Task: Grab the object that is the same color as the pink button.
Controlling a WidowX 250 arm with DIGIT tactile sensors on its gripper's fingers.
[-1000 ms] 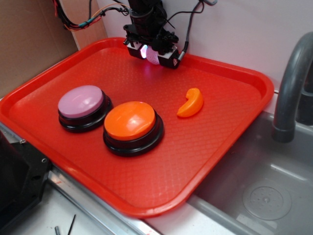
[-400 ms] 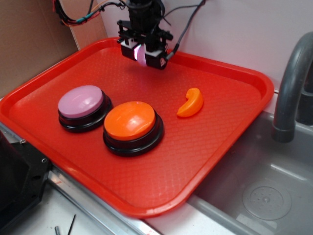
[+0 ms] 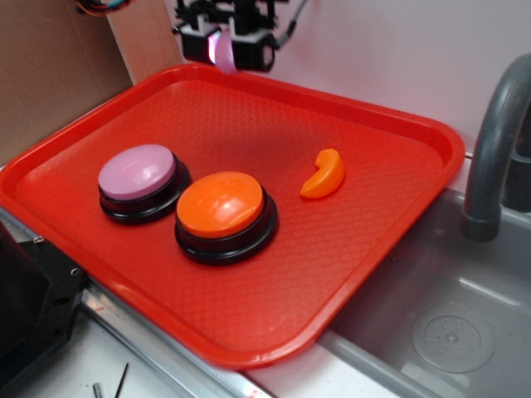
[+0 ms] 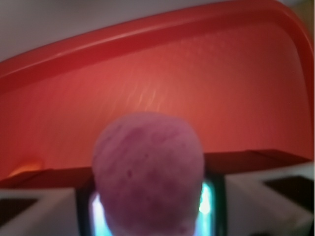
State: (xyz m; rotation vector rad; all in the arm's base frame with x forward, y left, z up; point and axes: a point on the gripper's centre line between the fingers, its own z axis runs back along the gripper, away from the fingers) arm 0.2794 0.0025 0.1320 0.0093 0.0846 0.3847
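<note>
Above the red tray (image 3: 398, 124), the tool (image 3: 222, 46) (now risen higher) grips the pink ball (image 3: 222, 47).

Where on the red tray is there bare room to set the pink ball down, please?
Bare: the tray's far half behind both buttons, and the near right corner below the orange crescent. Crowded: near left, pink button beside orange button.

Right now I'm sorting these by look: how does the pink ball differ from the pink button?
The pink ball is small; the pink button is far larger. The ball is held up in the pincer near the tray's back edge; the button sits on the tray. The ball looks dimpled, the button smooth. Both are pale pink.
</note>
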